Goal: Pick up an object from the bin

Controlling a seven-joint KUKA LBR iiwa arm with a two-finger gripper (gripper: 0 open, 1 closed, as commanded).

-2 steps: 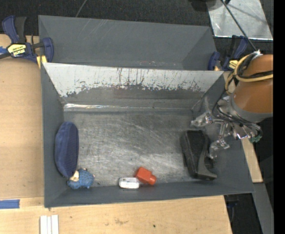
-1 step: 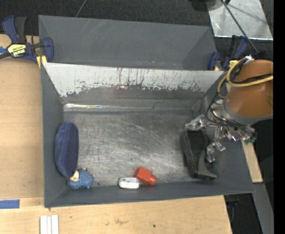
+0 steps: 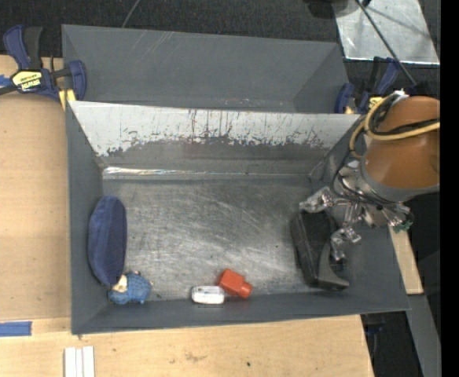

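Note:
My gripper (image 3: 331, 225) hangs at the bin's right side, just above a black boxy thing (image 3: 311, 251) that lies against the right wall. Its metal fingers (image 3: 317, 203) stand apart with nothing between them, so the gripper is open. The black thing's upper right part is hidden under the gripper. A small red block (image 3: 235, 283) and a white oblong piece (image 3: 207, 294) lie side by side at the front wall, left of the black thing.
A long dark blue soft thing (image 3: 107, 238) lies along the left wall, with a small blue and beige toy (image 3: 130, 289) at its front end. The arm's orange cover sits over the right rim. Bare floor spans the middle.

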